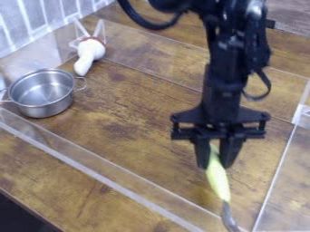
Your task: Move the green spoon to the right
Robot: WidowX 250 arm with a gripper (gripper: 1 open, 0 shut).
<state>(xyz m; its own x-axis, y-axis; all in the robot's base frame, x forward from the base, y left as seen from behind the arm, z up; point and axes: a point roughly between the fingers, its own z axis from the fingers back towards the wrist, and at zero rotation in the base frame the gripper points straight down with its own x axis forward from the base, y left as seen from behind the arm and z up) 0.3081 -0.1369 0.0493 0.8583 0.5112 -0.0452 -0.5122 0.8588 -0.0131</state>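
The jaws (218,145) grip the green spoon (217,179) by its handle, bowl pointing toward the table's (133,122) near edge.

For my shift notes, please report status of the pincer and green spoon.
Pincer closed on green spoon, bowl pointing toward camera. Nothing seen blocking on its right. Pot well to left.

The spoon handle (217,178) is yellow-green, the pot (43,93) silver, the tabletop (121,113) brown.
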